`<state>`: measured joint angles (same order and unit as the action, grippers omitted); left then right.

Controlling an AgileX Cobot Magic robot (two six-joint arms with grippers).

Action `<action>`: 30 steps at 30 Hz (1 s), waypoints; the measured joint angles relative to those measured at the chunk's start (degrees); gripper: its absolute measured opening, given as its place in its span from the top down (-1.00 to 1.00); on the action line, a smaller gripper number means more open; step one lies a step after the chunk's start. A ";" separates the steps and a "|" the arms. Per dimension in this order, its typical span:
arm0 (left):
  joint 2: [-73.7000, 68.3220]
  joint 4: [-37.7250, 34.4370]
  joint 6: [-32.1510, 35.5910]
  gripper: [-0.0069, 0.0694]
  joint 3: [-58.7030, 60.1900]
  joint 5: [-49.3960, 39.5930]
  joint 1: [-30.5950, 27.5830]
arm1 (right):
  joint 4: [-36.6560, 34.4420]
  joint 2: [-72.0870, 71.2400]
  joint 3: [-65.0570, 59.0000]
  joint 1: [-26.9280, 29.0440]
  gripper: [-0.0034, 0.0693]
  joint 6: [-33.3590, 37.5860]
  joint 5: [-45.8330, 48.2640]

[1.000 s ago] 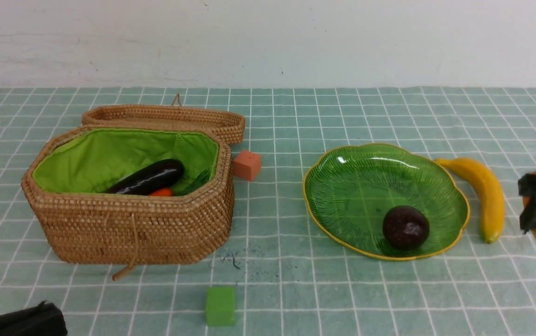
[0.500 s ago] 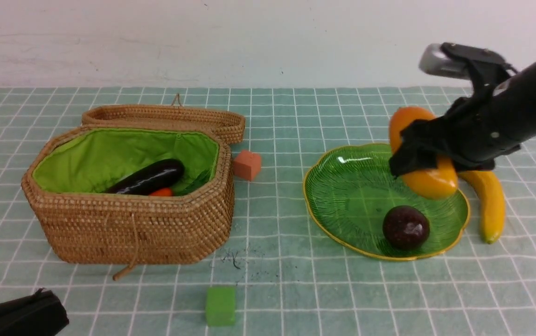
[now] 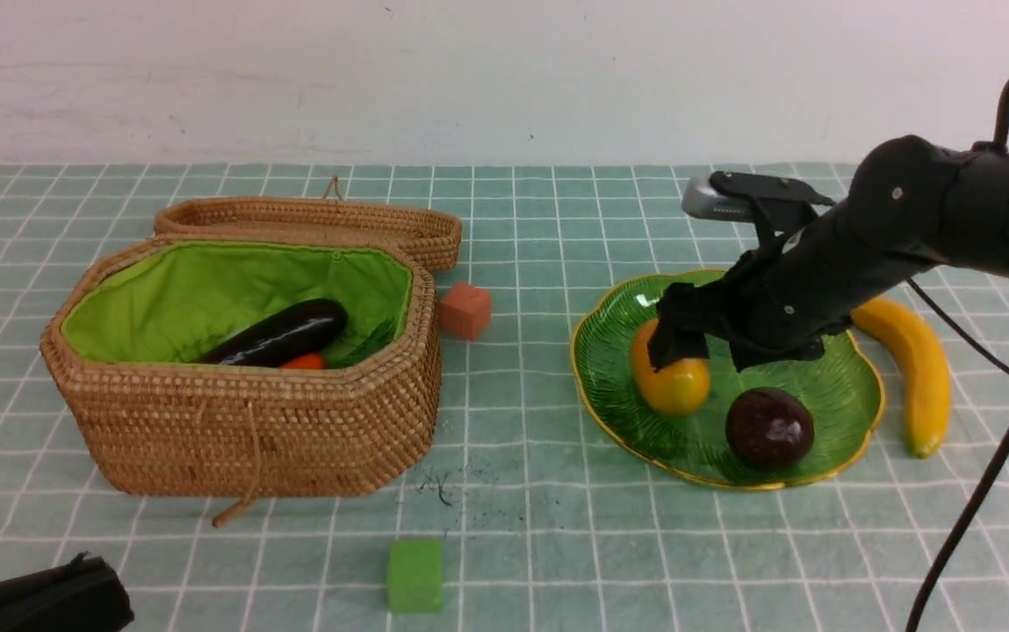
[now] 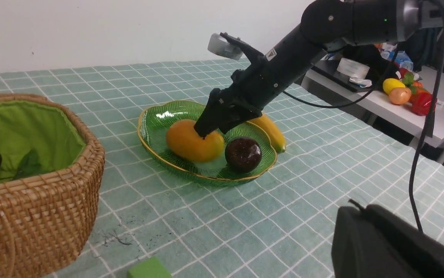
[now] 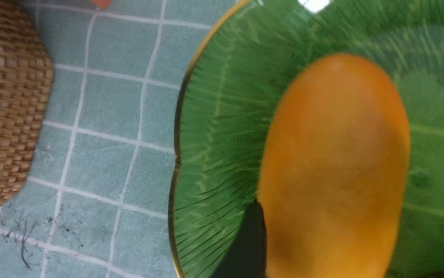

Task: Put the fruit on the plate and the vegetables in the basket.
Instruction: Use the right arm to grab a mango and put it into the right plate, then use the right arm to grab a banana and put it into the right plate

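The orange-yellow mango (image 3: 671, 379) lies on the green plate (image 3: 829, 386) beside the dark purple mangosteen (image 3: 769, 428). My right gripper (image 3: 715, 351) hangs open over the mango. In the right wrist view one finger (image 5: 245, 239) sits against the mango (image 5: 334, 166) and the other stands apart from it. The yellow banana (image 3: 912, 369) rests on the cloth just right of the plate. Inside the wicker basket (image 3: 249, 430) lie the eggplant (image 3: 280, 333) and the carrot (image 3: 304, 361). My left gripper (image 3: 74, 588) is shut and empty, low at the near left.
An orange cube (image 3: 465, 310) sits right of the basket, and a green cube (image 3: 414, 575) lies near the front edge. The basket's lid (image 3: 320, 224) lies open behind it. In the left wrist view a side table (image 4: 399, 92) with more toy food stands beyond the cloth.
My right arm swung in from the right with the mango, carried it over the plate and set it down on the plate's left side. The jaws have opened. The left arm stayed put.
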<state>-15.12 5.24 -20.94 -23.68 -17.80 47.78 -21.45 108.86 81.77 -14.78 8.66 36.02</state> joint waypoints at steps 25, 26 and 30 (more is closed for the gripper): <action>0.00 -1.08 -0.05 0.81 0.00 -1.89 0.00 | 14.45 10.06 4.31 22.13 -0.39 -9.05 -0.28; 0.00 -1.08 -0.05 0.81 0.00 -1.89 0.00 | 14.45 10.66 4.31 22.13 -0.36 -8.66 -0.57; 0.00 -1.08 -0.05 0.81 0.00 -1.89 0.00 | 14.43 11.62 4.48 22.13 -0.06 -7.34 -0.49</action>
<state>-15.12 4.16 -21.00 -23.68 -19.69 47.78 -7.02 120.48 86.24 7.35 1.33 35.52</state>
